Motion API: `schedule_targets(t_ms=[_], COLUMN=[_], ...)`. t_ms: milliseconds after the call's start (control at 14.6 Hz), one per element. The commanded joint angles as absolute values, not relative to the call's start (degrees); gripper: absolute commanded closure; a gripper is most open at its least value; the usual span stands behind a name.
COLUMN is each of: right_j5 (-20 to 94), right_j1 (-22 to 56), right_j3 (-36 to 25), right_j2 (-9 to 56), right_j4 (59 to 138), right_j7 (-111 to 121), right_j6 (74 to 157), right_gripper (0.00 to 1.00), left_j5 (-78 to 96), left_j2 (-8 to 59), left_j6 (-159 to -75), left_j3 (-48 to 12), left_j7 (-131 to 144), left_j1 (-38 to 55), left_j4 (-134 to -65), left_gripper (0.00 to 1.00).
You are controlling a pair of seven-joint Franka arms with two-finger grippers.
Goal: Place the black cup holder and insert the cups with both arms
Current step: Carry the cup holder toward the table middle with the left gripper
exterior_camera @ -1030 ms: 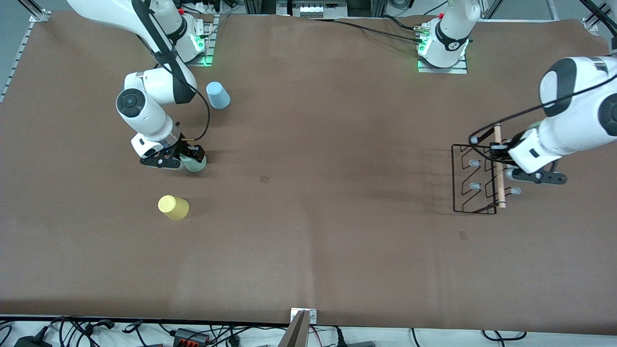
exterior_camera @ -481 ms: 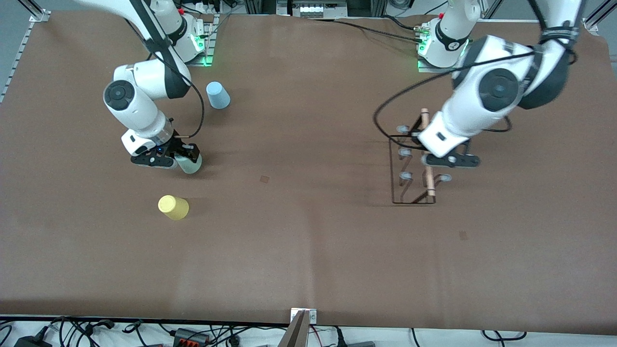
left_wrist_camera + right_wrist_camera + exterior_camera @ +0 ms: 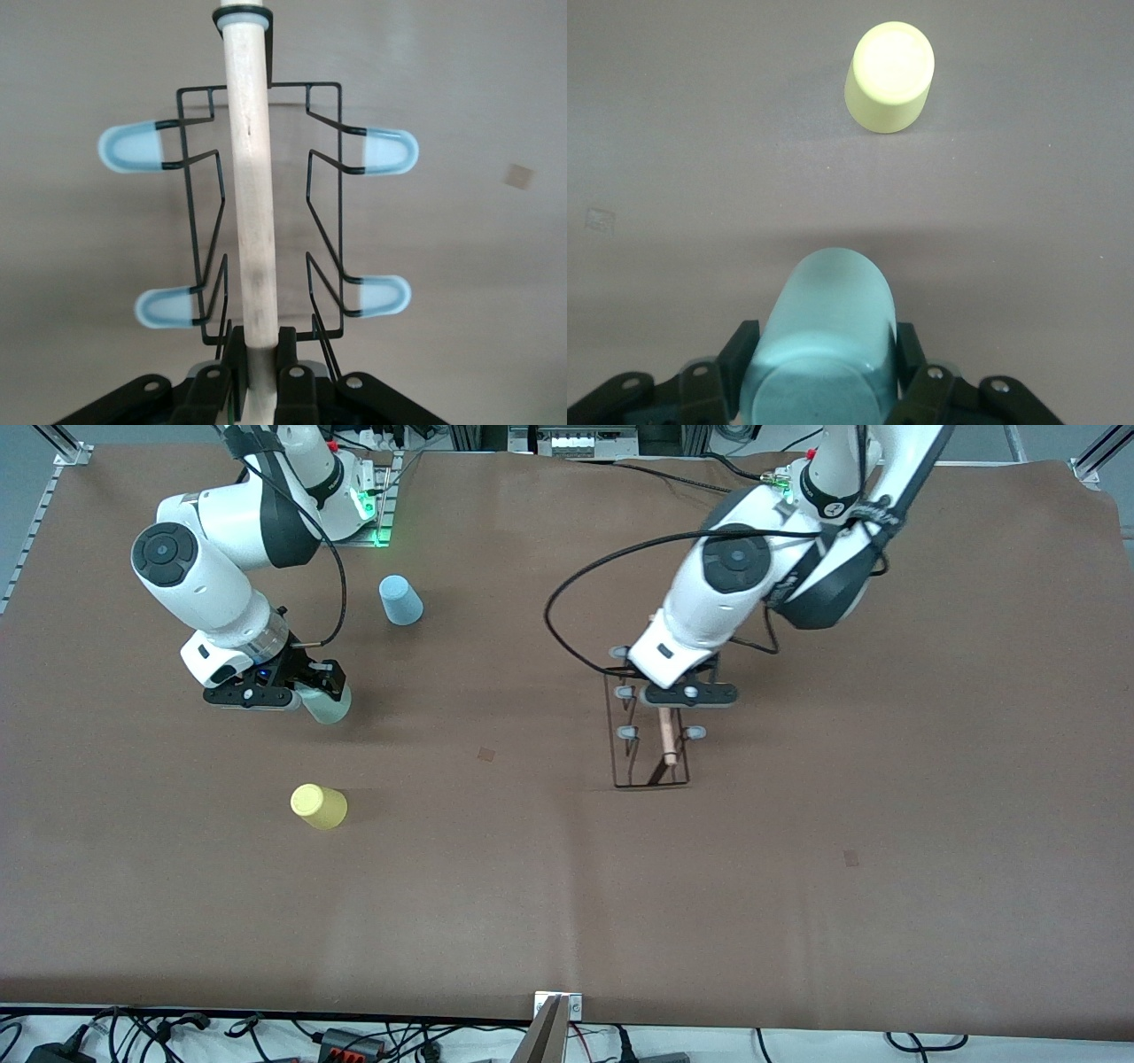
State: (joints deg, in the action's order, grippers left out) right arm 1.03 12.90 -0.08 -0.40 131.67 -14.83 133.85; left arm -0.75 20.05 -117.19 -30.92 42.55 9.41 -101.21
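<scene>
Front view showed the right claw (image 3: pixel 312 691) closed around the sage green cup (image 3: pixel 326 705), carried tilted over the tabletop (image 3: pixel 532 886); it looked light, thin, easily squeezed. The yellow cup (image 3: pixel 319 807) and blue cup (image 3: pixel 400 600) stood nearby. At the middle, the left claw (image 3: pixel 666 695) pinched the wooden rod (image 3: pixel 251 195) of the stiff black cup holder (image 3: pixel 649 735), probably the best place to hold it.
</scene>
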Motion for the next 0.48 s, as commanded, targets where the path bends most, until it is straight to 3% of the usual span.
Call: schedule_targets(t_ms=[0, 412], right_j5=[0.9, 0.8], right_j1=[12.7, 12.3], right_j3=[-0.1, -0.4], right_j2=[0.2, 1.0], right_j4=[131.0, 130.9], right_j7=[-13.8, -13.8], right_j6=[132.9, 133.0], right_gripper=[0.85, 0.85], left_j5=[-0.5, -0.5], left_j2=[26.4, 31.8], left_j6=[-116.2, -123.5], left_j3=[-30.8, -30.5], left_j7=[44.2, 45.1], left_j1=[13.1, 17.5], left_j4=[-93.0, -92.5], left_gripper=[0.99, 0.99])
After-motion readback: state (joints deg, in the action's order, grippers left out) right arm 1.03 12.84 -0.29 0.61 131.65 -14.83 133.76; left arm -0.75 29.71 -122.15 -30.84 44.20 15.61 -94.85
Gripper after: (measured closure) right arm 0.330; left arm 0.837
